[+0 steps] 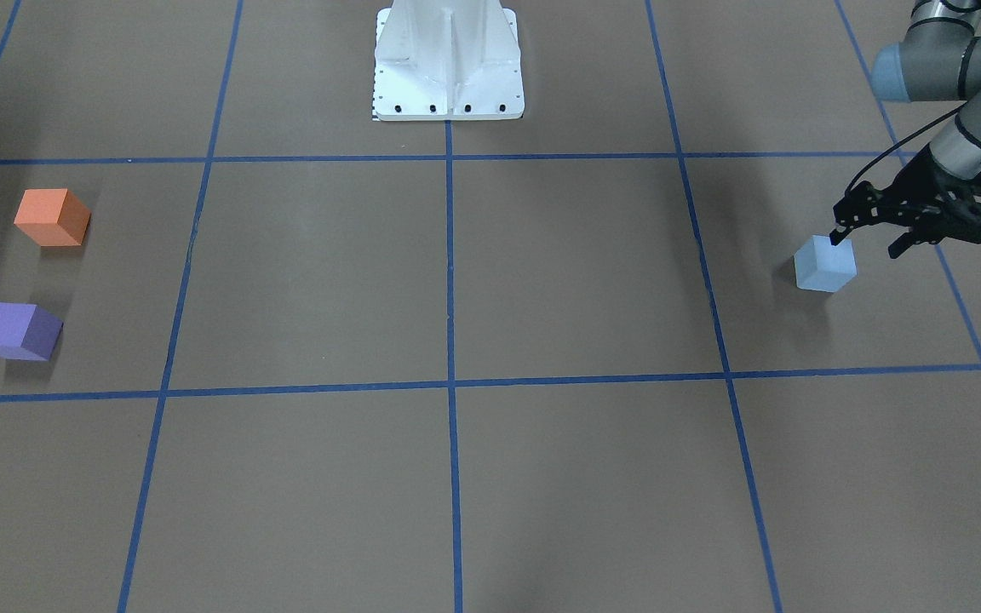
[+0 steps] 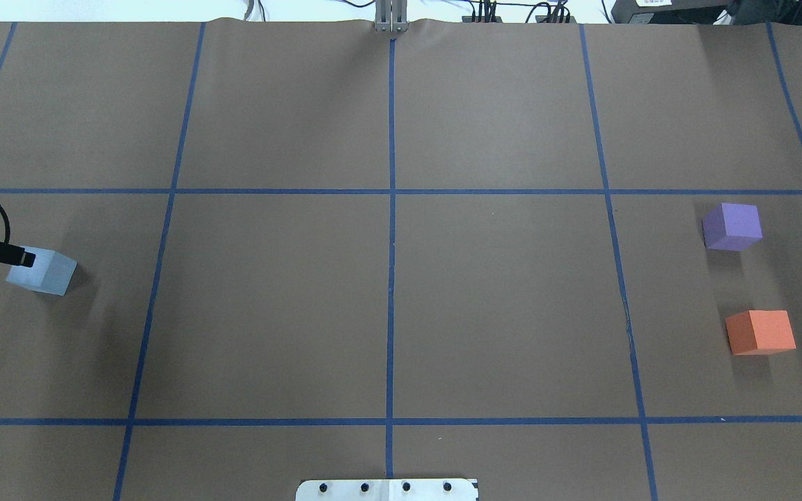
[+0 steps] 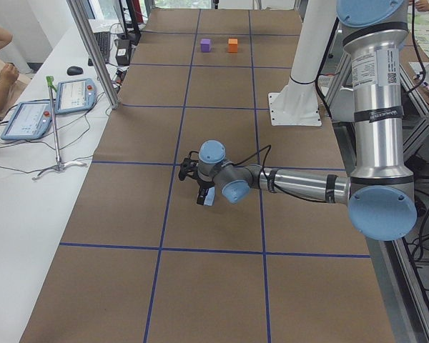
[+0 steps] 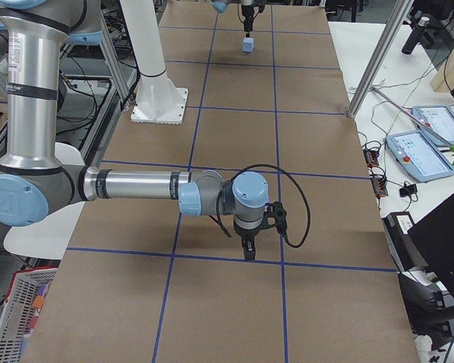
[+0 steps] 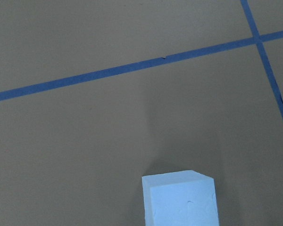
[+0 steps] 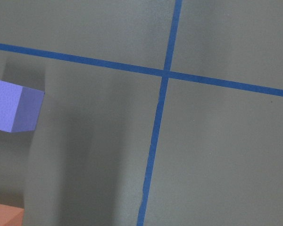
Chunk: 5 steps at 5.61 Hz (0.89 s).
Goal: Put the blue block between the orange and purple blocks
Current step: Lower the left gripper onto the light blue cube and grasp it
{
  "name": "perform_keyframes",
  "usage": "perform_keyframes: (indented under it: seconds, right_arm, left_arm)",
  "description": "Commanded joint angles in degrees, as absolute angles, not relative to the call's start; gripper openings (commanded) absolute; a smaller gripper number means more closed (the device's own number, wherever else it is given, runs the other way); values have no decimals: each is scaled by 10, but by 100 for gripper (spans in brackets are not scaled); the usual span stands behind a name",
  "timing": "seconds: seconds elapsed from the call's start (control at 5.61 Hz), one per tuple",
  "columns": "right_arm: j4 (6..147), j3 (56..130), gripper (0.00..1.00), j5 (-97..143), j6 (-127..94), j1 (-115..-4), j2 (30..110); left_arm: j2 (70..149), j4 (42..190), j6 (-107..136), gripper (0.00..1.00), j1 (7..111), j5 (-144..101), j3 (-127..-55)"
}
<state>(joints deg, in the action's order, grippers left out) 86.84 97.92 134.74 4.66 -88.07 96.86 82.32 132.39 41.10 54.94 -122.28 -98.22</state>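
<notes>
The light blue block [image 1: 825,264] sits on the brown table at the robot's far left; it also shows in the overhead view [image 2: 42,273] and the left wrist view [image 5: 179,200]. My left gripper [image 1: 867,244] is open, hovering just above the block's outer side, with one fingertip [image 2: 25,259] over its top edge. The orange block [image 1: 52,217] and the purple block [image 1: 18,330] stand apart at the far right end [image 2: 761,332], [image 2: 732,226]. My right gripper [image 4: 247,246] shows only in the exterior right view, pointing down low over the table; it is open.
The white robot pedestal [image 1: 448,60] stands at the table's middle on the robot's side. Blue tape lines [image 2: 391,278] divide the table into squares. A side bench with tablets [image 3: 50,107], a stand and an operator lies beyond the far edge.
</notes>
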Motion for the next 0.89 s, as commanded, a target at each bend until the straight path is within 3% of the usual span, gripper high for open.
perform_keyframes:
  seconds: [0.0,0.36,0.53,0.71]
  right_arm:
    - [868,979,100,1347,47,-881,969]
    - [868,979,100,1346,47,-881,969]
    - [868,979,100,1346,47,-881,969]
    - [868,980,100,1346,47,-881,968]
  left_arm:
    - [825,1325,442,100,504,-1170,-978]
    - [830,1324,439,96,477,-1139,-959]
    - [839,1321,436,27,472,-1131,-953]
    - [845,1321,435,0,471,-1131,-954]
